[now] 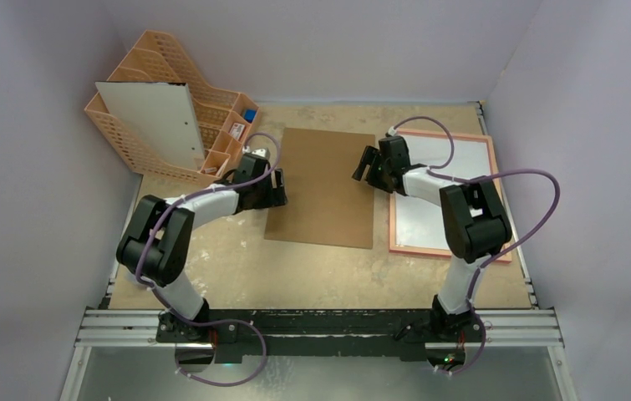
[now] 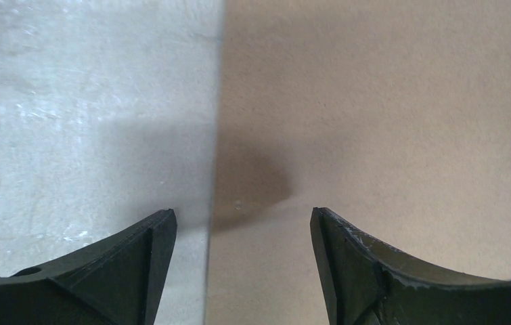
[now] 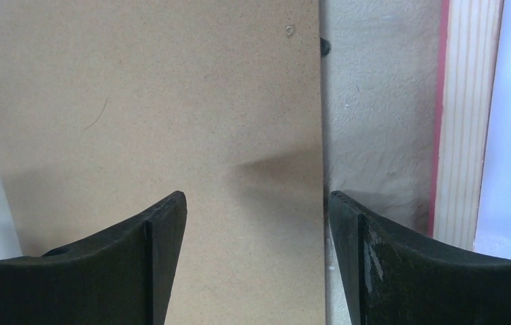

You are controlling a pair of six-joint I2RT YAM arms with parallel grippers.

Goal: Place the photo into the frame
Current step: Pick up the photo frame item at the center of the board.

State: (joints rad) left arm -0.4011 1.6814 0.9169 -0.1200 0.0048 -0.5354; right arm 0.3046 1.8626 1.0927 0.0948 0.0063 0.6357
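Observation:
The frame (image 1: 489, 197) lies flat at the right of the table, paler salmon side up, with its pale pane inside. Its wood edge shows in the right wrist view (image 3: 465, 122). No print with sky and coast shows in any view. A plain brown backing board (image 1: 324, 185) lies flat in the middle. My left gripper (image 1: 277, 188) is open and empty, straddling the board's left edge (image 2: 242, 223). My right gripper (image 1: 364, 164) is open and empty, straddling the board's right edge (image 3: 258, 203), just left of the frame.
An orange plastic desk organiser (image 1: 203, 100) stands at the back left. A large white sheet (image 1: 157, 121) leans upright in it, its other face hidden. White walls close in the table on three sides. The backing board also shows in both wrist views (image 2: 374, 101) (image 3: 144, 101).

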